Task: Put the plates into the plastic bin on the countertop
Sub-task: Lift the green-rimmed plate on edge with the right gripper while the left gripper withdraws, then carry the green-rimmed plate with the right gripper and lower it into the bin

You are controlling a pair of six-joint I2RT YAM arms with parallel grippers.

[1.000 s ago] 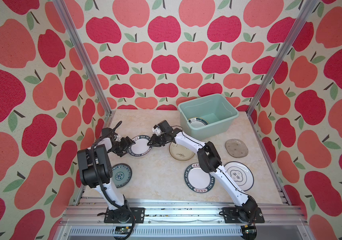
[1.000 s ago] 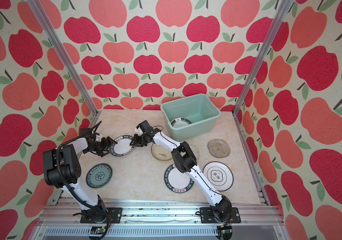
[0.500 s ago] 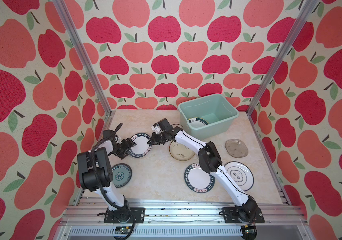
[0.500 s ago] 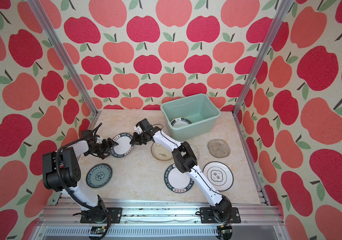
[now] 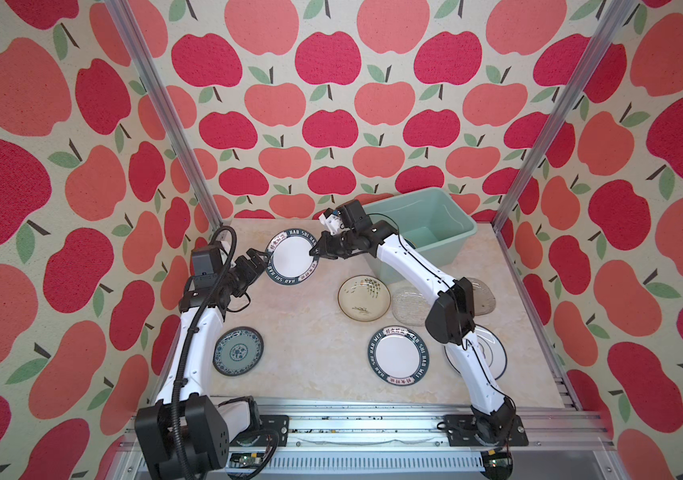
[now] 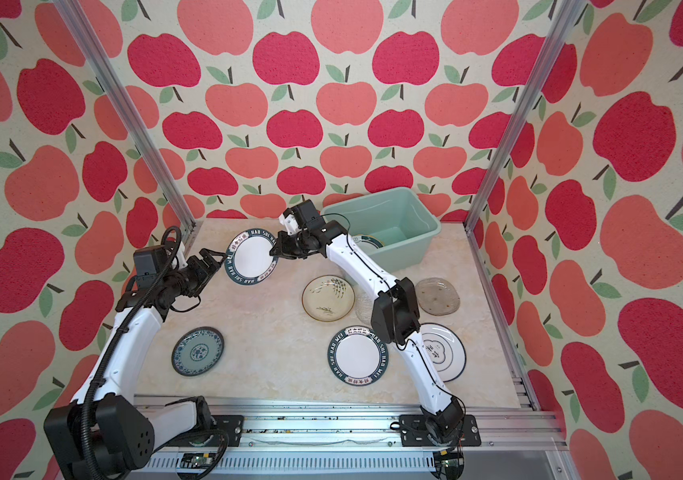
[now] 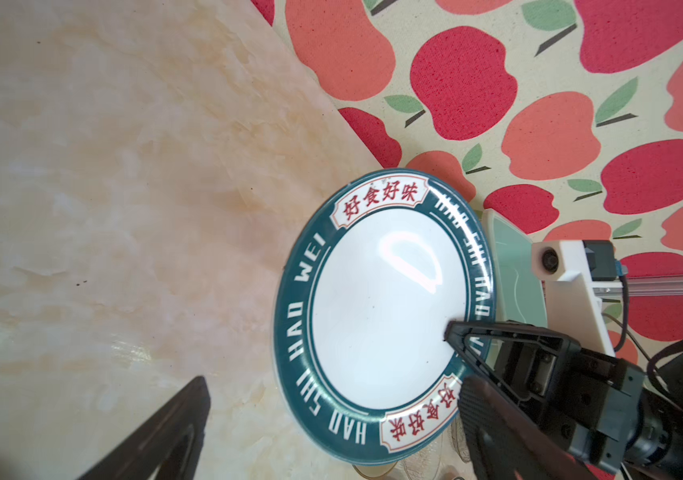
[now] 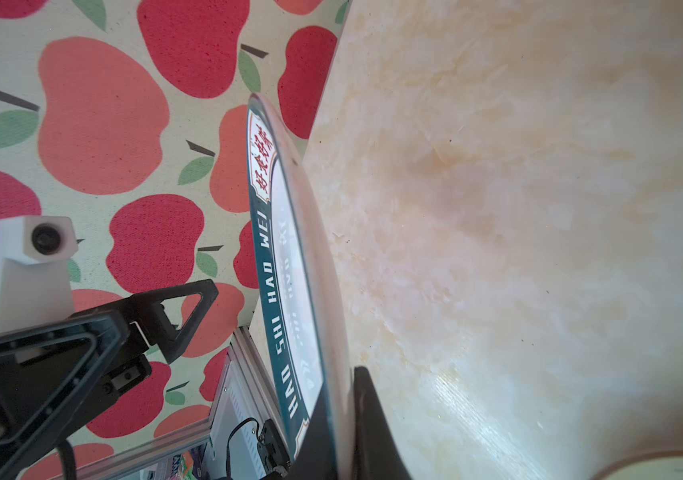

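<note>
1. Right gripper [image 5: 315, 252] pinches lettered plate [image 5: 293, 257] at its 3 o'clock rim; plate tilted, at 11 o'clock on counter [image 5: 310, 332].
2. Left gripper [image 5: 261, 258] spread, just beside plate's 9 o'clock edge, not touching.
3. Bin [image 5: 456, 216] stands at 1 o'clock.

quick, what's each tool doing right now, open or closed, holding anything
left tool: open, holding nothing.
right tool: closed on the rim of the dark-rimmed lettered plate, lifted off the countertop.
</note>
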